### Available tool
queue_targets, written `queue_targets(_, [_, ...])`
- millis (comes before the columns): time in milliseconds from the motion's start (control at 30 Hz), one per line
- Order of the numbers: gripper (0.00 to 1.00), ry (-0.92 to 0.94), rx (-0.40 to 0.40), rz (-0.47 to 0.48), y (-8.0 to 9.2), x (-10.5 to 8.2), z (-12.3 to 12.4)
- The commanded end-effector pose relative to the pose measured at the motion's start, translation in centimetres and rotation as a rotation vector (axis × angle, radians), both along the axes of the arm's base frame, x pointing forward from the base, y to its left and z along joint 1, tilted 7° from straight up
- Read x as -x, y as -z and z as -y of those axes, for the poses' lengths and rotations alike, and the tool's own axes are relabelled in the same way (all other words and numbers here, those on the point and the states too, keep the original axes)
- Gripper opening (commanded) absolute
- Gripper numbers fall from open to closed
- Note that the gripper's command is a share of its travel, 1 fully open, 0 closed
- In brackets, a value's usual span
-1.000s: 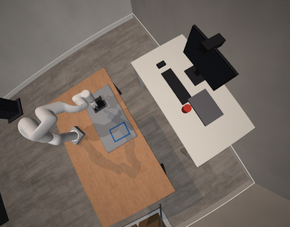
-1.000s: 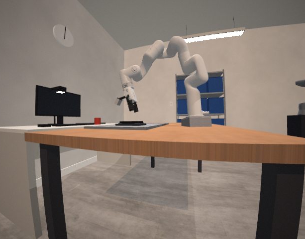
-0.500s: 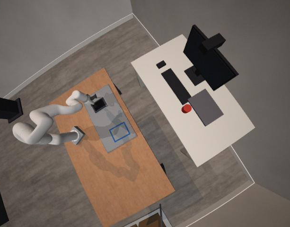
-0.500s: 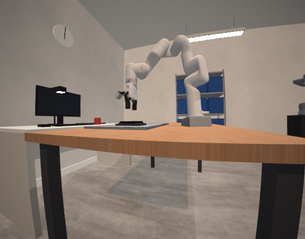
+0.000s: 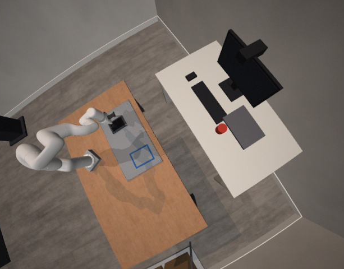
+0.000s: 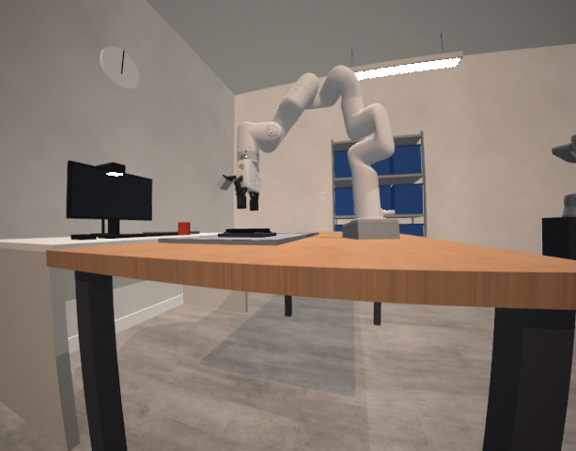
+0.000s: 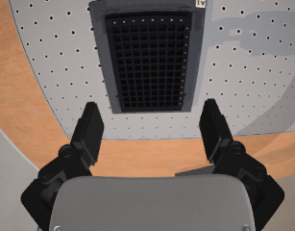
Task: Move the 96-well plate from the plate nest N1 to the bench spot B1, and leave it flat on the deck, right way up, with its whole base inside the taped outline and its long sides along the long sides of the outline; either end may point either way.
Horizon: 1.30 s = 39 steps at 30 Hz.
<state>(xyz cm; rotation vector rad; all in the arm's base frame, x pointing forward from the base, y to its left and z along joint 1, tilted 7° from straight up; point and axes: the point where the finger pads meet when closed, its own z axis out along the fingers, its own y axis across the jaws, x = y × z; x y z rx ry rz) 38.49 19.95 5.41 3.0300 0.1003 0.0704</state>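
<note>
The black 96-well plate [image 7: 149, 61] sits in the grey plate nest [image 7: 147, 58] on the perforated grey deck; it also shows in the overhead view [image 5: 118, 124] and, edge-on, in the side view [image 6: 247, 232]. My gripper [image 7: 151, 113] [image 6: 246, 199] is open and empty, pointing down, well above the plate and slightly to the near side of it. In the overhead view the gripper [image 5: 110, 117] is at the plate's edge. The blue taped outline B1 [image 5: 141, 156] lies on the same deck, toward its other end, with nothing inside it.
The grey deck [image 5: 131, 139] lies on an orange wooden table [image 5: 134, 179]. My arm's base [image 5: 92, 159] stands beside the deck. A white desk [image 5: 226, 115] with a monitor, keyboard and red cup [image 5: 220, 128] stands apart to the right.
</note>
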Motion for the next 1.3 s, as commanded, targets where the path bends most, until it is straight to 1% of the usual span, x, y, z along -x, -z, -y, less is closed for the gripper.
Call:
queue_targets(0, [1.0, -0.001, -0.003, 0.004, 0.5, -0.2, -0.1])
queue_targets(167, [1.0, -0.001, -0.003, 0.004, 1.3, -0.2, 0.0])
queue_targets(233, [1.0, -0.001, -0.003, 0.004, 1.3, -0.2, 0.0])
queue_targets(733, [1.0, -0.001, -0.003, 0.004, 3.8, -0.3, 0.3])
queue_targets(800, [1.0, -0.001, -0.003, 0.004, 3.8, -0.3, 0.3])
queue_targets(1000, [1.0, -0.001, -0.003, 0.004, 4.8, -0.4, 0.4])
queue_targets(1267, [1.0, -0.001, -0.003, 0.004, 4.9, -0.4, 0.4])
